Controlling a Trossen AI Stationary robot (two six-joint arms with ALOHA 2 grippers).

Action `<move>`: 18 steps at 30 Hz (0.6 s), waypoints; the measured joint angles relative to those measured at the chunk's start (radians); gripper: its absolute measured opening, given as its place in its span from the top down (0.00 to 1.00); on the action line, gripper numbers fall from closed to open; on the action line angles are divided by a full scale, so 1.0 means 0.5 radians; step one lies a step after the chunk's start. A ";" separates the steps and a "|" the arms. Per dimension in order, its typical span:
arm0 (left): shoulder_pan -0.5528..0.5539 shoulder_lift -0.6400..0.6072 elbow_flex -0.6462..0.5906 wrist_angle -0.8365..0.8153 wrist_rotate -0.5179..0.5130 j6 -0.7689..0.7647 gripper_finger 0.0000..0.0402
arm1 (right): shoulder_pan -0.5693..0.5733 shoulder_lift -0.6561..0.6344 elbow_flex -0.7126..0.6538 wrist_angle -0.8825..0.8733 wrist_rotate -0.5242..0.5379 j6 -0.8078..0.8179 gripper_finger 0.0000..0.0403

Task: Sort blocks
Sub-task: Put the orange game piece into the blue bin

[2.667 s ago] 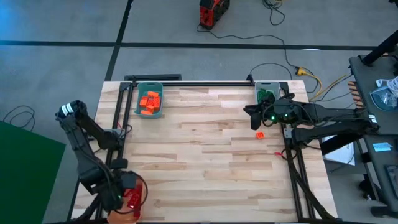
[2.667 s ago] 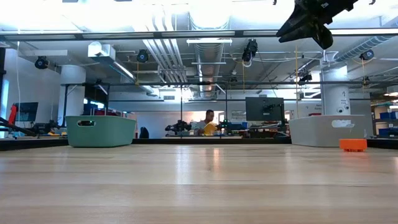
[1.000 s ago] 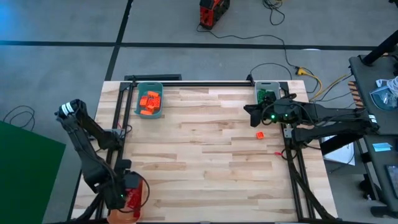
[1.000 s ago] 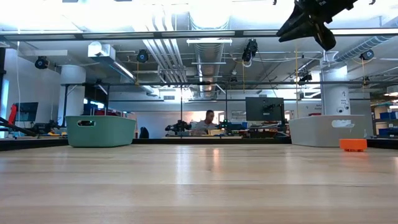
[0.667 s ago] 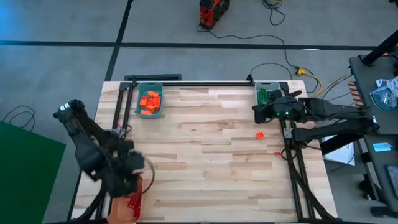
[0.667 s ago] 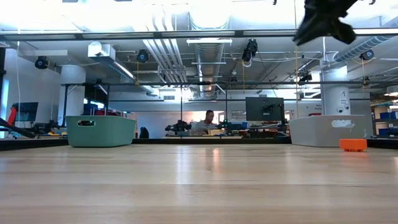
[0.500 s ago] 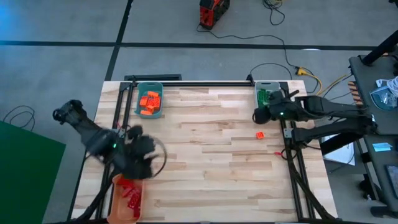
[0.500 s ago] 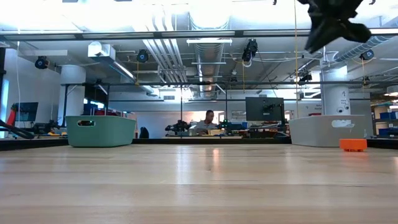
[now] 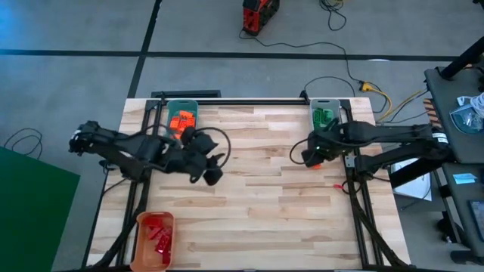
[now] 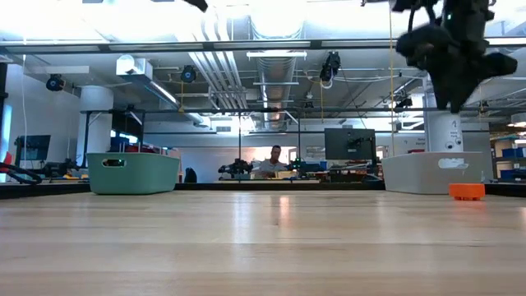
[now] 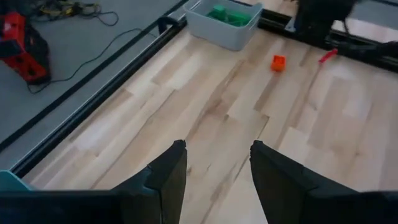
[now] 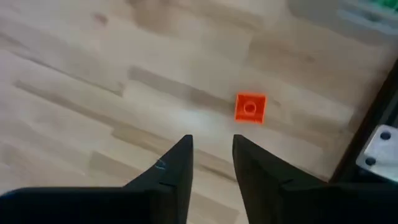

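In the high view the left gripper (image 9: 214, 168) hangs above the wooden tabletop (image 9: 249, 219) left of the frame's middle, just below and right of the teal bin (image 9: 181, 121) that sits at the upper left of the tabletop with a heap of orange blocks (image 9: 181, 122) inside. Its wrist view shows the jaws apart with nothing between them, the fingers (image 11: 168, 177) framing bare wood. The right gripper (image 9: 312, 153) hovers at the right side of the tabletop, below the grey bin (image 9: 324, 113) in the upper right corner, which holds green blocks (image 9: 324, 116). From its own wrist camera the right jaws stand narrowly open and empty, and a single loose orange block (image 12: 250, 107) lies flat on the wood just beyond the fingertips (image 12: 180, 155), a little to the right of the gap. In the high view that block is partly hidden under the gripper. The low view shows it resting on the tabletop at the far right of the frame, in front of the grey bin, with the right gripper well above it. A thin red piece (image 9: 338, 185) lies near the right edge of the tabletop, below the gripper in the high view. An orange bin (image 9: 154, 239) at the lower left corner holds red blocks (image 9: 159, 236). A person (image 10: 272, 161) sits far off in the room in the middle of the low view.
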 joint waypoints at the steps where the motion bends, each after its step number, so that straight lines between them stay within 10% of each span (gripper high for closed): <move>1: 0.018 0.014 -0.015 0.021 0.006 -0.009 0.61 | -0.002 0.018 -0.026 0.000 -0.017 -0.015 0.70; 18: 0.065 0.099 -0.049 0.005 0.008 -0.150 0.61 | -0.214 0.017 -0.488 0.359 -0.109 -0.335 0.46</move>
